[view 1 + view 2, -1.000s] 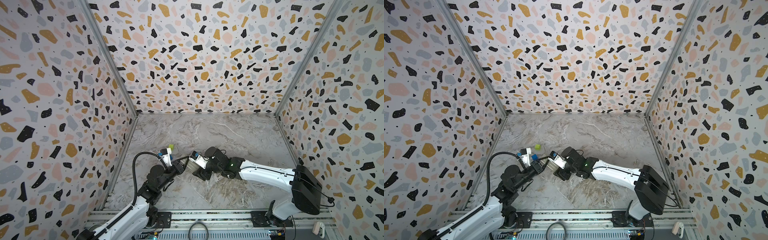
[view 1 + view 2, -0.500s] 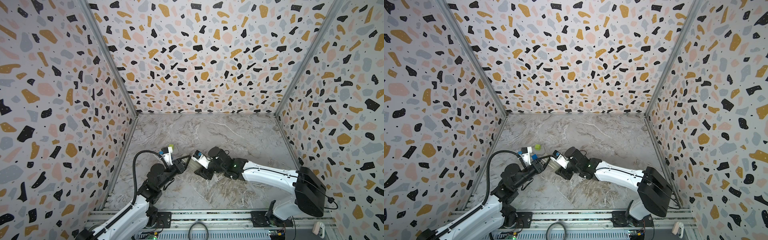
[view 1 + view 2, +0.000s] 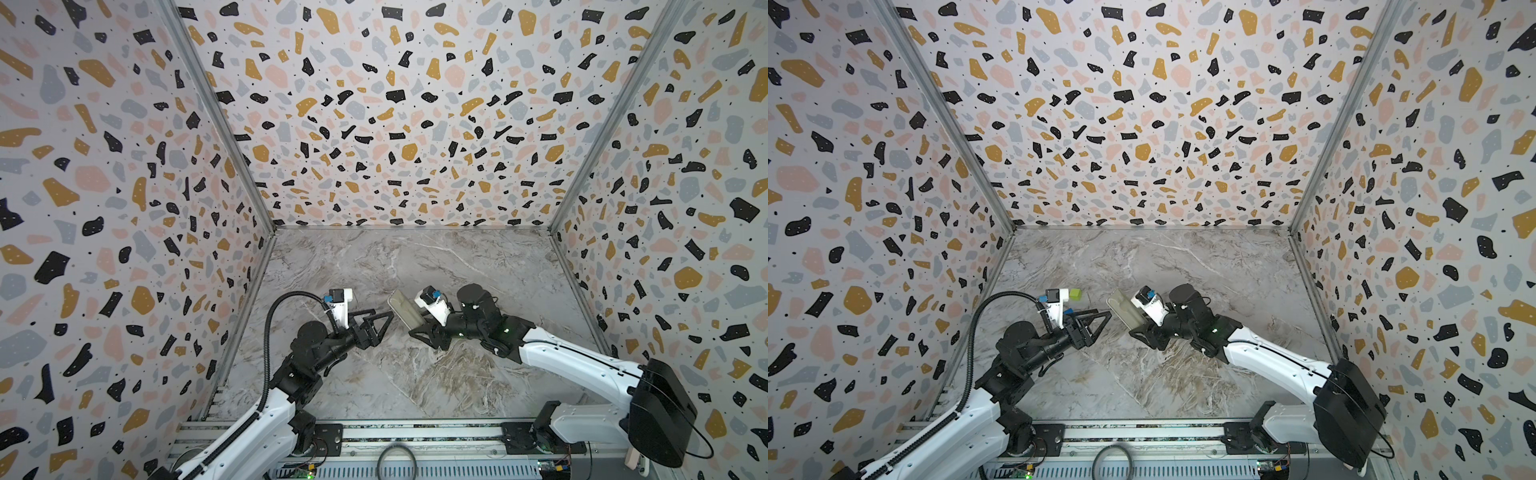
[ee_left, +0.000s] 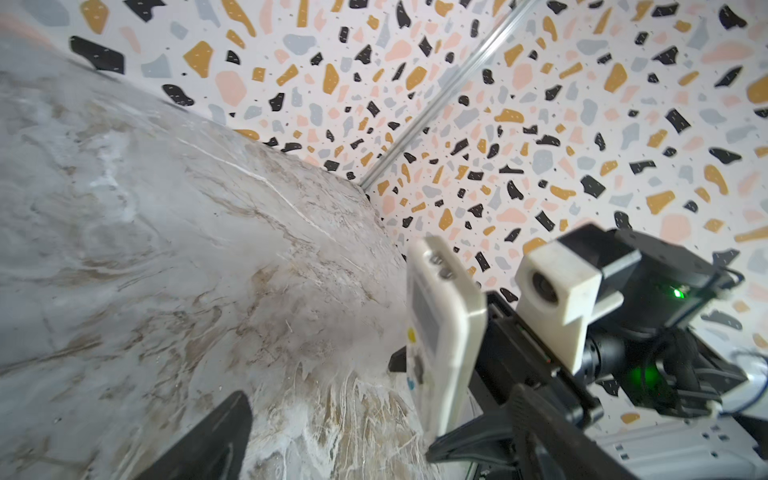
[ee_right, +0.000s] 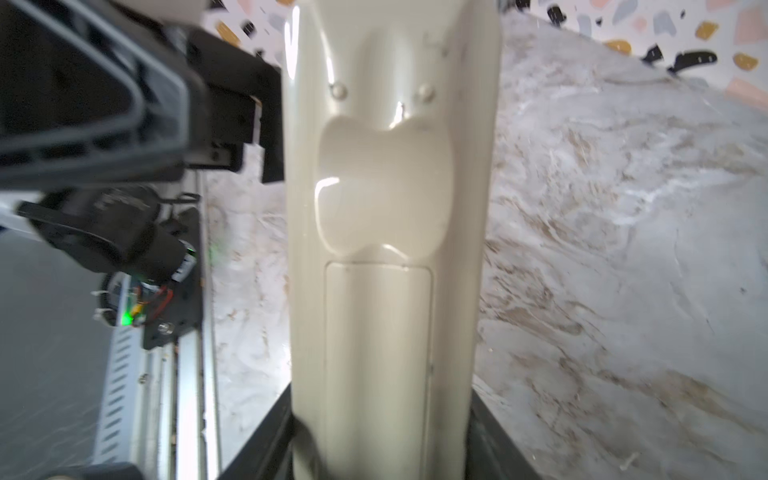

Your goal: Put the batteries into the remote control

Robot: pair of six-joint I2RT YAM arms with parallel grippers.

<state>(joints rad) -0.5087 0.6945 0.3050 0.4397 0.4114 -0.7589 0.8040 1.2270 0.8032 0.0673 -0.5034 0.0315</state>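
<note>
Top views first: in both top views the right gripper [image 3: 417, 326] [image 3: 1138, 330] clamps the remote control [image 3: 405, 309] [image 3: 1125, 309] by its near end, lifted off the marble table [image 3: 415, 374], with the free end slanting toward 11 o'clock; I reckon it is held tilted so its back stays reachable. The left gripper [image 3: 380, 328] [image 3: 1098, 326] sits at the remote's 9 o'clock, just beside it, jaws spread wide with nothing between them. In a top view a green cube [image 3: 1074, 294] lies at the left gripper's 11 o'clock, apart from the work. I see no batteries anywhere.

Left wrist view: the remote control [image 4: 440, 328] stands nearly upright, button face toward this camera, pinched low down by the right gripper [image 4: 451, 401]; both left fingers poke in at the bottom, one on each side of it.

Right wrist view: the remote control [image 5: 386, 249] shows its plain back; the battery cover [image 5: 378, 353] looks closed, so loading has not begun, I judge; the left gripper's finger [image 5: 95, 95] hangs at 10 o'clock of the remote.

Against a second ago: the left jaws were pinched shut close against the remote and now gape; the remote stays in the right grip but has moved up and to the right, away from the left gripper.
</note>
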